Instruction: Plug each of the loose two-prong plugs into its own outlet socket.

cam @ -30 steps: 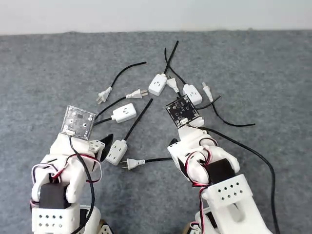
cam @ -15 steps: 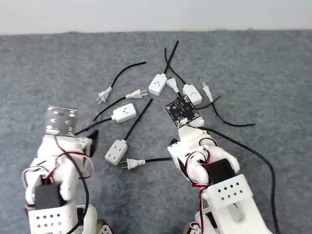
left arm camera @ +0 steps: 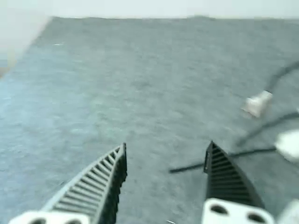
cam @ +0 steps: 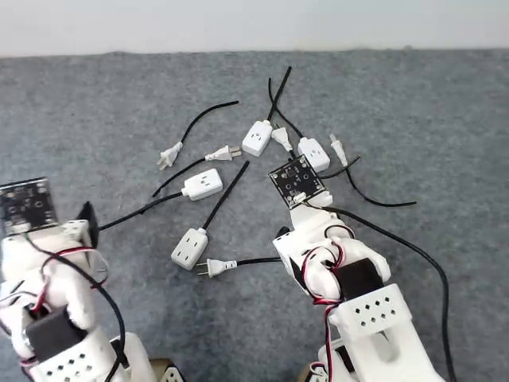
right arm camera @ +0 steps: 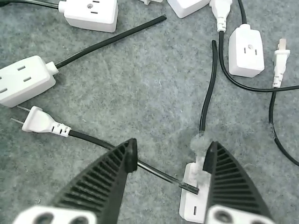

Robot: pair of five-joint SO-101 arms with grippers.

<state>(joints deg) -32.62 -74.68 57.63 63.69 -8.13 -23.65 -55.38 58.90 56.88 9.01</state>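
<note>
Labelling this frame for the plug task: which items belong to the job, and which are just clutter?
Job: white two-prong plugs; white outlet sockets; their black cords.
Lying about: grey mat; right arm's camera cable.

We list two arms of white printed plastic, the left arm [cam: 56, 318] and the right arm [cam: 338, 239]. Each has a black servo block [cam: 358, 277], looped red and black wires [cam: 312, 263] and a base plate [cam: 371, 309] pierced by rows of small round holes. Each wrist carries a square black circuit board [cam: 300, 180], a black cable [cam: 382, 231] trails along the right arm, and the left hand [left arm camera: 166, 154] and right hand [right arm camera: 172, 149] have black, ribbed, tapering fingers [right arm camera: 100, 182] on white mounts with round holes.
</note>
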